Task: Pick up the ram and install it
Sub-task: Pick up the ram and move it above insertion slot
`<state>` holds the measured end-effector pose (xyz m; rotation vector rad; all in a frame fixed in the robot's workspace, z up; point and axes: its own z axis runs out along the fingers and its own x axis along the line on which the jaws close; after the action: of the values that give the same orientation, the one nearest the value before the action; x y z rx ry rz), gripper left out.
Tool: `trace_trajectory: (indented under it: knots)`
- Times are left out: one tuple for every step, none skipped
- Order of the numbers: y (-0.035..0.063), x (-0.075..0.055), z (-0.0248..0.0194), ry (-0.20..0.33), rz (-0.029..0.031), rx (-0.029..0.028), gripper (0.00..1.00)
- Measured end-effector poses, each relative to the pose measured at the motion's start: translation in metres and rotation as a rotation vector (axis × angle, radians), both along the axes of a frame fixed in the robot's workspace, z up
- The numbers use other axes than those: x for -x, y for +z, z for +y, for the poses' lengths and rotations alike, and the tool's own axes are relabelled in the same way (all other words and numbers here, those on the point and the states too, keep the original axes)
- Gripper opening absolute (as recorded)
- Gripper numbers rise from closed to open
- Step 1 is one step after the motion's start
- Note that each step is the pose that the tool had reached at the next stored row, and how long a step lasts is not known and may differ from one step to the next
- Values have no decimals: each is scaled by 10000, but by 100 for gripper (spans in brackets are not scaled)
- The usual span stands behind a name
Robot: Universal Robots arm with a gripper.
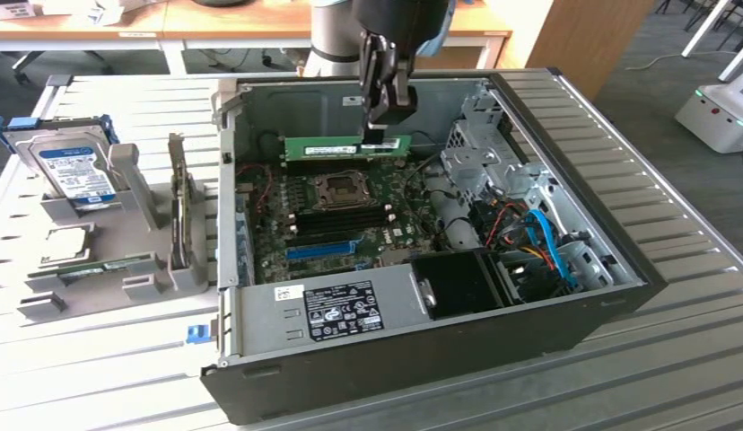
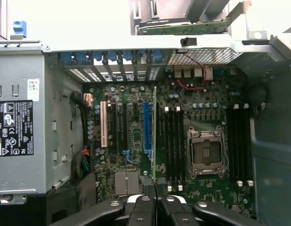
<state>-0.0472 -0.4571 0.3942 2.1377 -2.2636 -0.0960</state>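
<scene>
Ram (image 1: 345,145) first: in the exterior view I see the green stick held level and on edge inside the open computer case (image 1: 563,337), at twelve o'clock from the CPU socket (image 1: 339,189). The gripper (image 1: 381,133) reaches down from above, and its fingers are clamped narrowly on the stick near its three o'clock end. I cannot tell whether the stick's lower edge touches the motherboard (image 1: 384,224). Off at nine o'clock from the case, on the exterior view's left, a hard drive (image 1: 70,171) stands upright in a grey holder (image 1: 120,269), well apart from the gripper.

In the wrist view I look straight along the ram (image 2: 154,136), seen edge-on as a thin green line. The two black fingers (image 2: 144,209) pinch it from either side. The line runs over the board between the blue slot (image 2: 146,132) and the black memory slots (image 2: 171,141), with the CPU socket (image 2: 205,150) beyond those.
</scene>
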Motion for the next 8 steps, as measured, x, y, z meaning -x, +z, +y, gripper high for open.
trace_trajectory:
  knots:
    - [0,0,14,1,0,0,12]
    - [-1,0,39,0,0,0,12]
    - [-2,0,52,0,-1,0,12]
    - [-2,0,62,0,0,0,12]
    - [-2,0,72,0,0,-1,12]
    - [-2,0,79,0,0,-1,12]
    - [-3,0,86,0,0,-1,12]
    - [-3,0,93,1,0,-1,12]
